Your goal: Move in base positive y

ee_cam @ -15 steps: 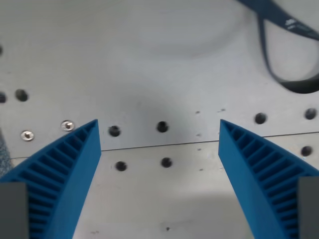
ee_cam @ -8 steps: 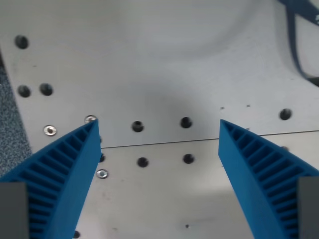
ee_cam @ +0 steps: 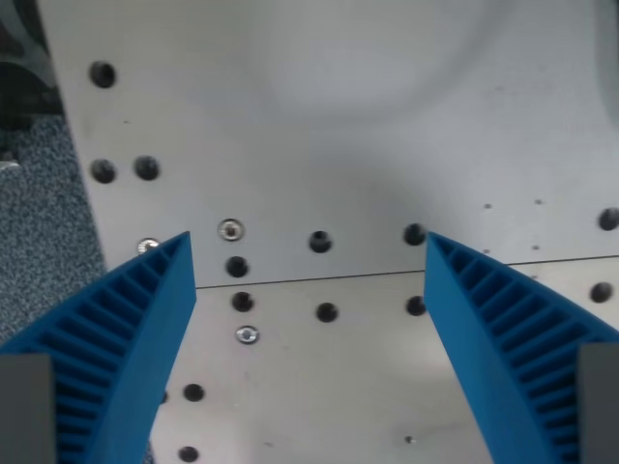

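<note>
My gripper (ee_cam: 309,253) stands open above a grey metal plate (ee_cam: 329,135), with nothing between its two ribbed blue fingers. One blue finger (ee_cam: 116,348) fills the wrist view's lower left, the other finger (ee_cam: 513,338) the lower right. A thin seam (ee_cam: 319,278) between two plate sections runs across the picture just below the fingertips.
Rows of dark bolt holes (ee_cam: 320,242) and a few silver screws (ee_cam: 230,229) dot the plate. The plate's left edge (ee_cam: 73,174) borders a speckled grey floor (ee_cam: 34,232). A dark object (ee_cam: 14,58) sits at the top left corner.
The whole scene has shifted toward the wrist view's right, so the camera has moved left. The blue strap has left the picture, and the plate's left edge and floor have come in. The fingers stay open.
</note>
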Available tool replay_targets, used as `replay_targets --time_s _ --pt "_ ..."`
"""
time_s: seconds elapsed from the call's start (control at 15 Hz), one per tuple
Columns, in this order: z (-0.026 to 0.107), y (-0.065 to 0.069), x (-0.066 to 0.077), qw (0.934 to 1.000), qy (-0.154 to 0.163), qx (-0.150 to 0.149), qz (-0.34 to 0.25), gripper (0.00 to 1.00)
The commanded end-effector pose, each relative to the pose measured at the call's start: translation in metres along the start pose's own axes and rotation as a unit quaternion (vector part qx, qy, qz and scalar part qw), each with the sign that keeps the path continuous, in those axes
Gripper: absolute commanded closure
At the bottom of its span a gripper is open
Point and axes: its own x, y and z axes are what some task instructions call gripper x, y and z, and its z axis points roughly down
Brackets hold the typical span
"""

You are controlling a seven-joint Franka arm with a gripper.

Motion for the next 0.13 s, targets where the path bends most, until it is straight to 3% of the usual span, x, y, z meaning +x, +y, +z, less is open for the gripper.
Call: replay_targets --time_s 0.07,0.13 --pt "-0.0023 -0.0162 0.0043 0.9999 -0.007 -0.004 0.011 0.0" --pt "-0.0022 -0.0212 0.0038 0.9999 -0.007 -0.004 0.011 0.0"
